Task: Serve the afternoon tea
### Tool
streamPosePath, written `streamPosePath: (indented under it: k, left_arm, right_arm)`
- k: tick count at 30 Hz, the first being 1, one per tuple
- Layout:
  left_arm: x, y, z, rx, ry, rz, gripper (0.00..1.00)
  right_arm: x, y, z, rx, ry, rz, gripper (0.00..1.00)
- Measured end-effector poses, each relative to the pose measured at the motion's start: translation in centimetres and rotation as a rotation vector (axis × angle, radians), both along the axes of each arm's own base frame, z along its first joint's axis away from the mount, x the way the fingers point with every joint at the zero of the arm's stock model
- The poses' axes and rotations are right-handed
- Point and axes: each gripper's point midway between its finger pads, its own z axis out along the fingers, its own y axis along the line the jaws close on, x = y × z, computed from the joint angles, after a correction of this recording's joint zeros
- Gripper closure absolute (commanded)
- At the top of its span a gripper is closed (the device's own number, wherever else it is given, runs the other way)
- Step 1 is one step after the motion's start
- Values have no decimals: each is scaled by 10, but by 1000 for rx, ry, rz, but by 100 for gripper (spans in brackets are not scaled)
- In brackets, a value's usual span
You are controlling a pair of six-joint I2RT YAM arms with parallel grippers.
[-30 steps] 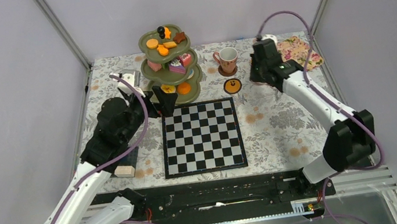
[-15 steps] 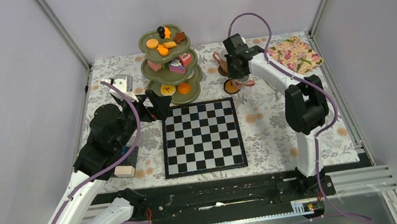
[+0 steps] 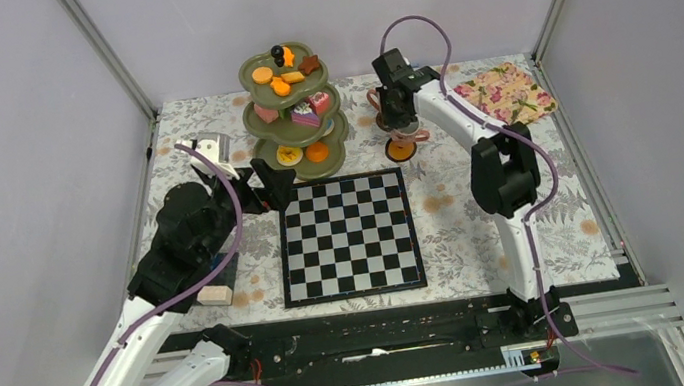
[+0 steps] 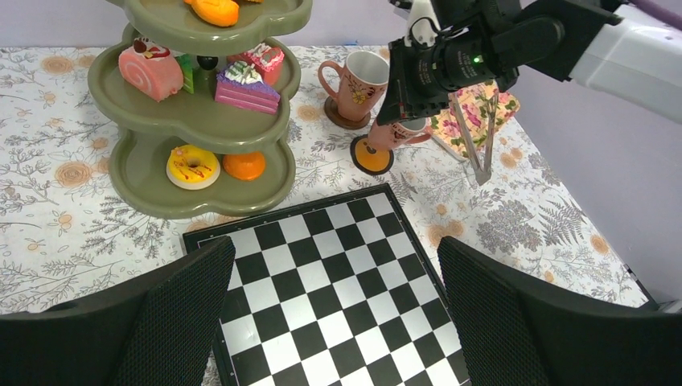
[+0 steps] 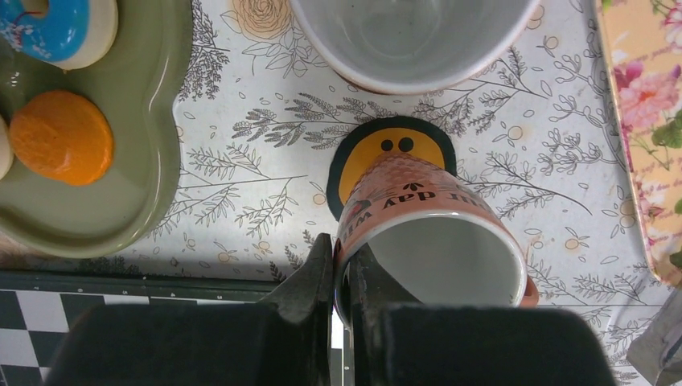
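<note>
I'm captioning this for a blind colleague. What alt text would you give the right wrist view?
The right gripper pinches the rim of a tilted pink cup over a round orange coaster with a face. A second cup stands beyond; at left, the bottom tier of the green stand holds an orange pastry and a blue-iced doughnut.

Light falls bright and even from above, leaving only a soft shadow along the stand (image 5: 161, 121) at left. My fingers (image 5: 310, 289) sit dark and slightly blurred along the bottom of both wrist views.
</note>
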Motion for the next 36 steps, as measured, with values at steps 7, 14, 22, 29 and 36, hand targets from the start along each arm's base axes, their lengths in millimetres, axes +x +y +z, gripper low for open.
streamPosePath:
  k: [7, 14, 22, 29, 36]
  left_arm:
    - [-2, 2, 2, -5, -9, 2, 1]
    - [-3, 3, 4, -8, -13, 3, 1]
    - [-5, 4, 5, -12, -19, 5, 1]
    - [-6, 7, 5, -10, -18, 13, 1]
    - [-6, 9, -3, 10, 8, 24, 1]
  right_arm:
    - [6, 6, -16, -49, 43, 7, 99]
    - [1, 7, -27, -81, 83, 11, 92]
    - [-1, 8, -35, -95, 101, 18, 74]
    - [0, 10, -25, -104, 87, 33, 48]
    - [-4, 8, 24, -108, 22, 58, 9]
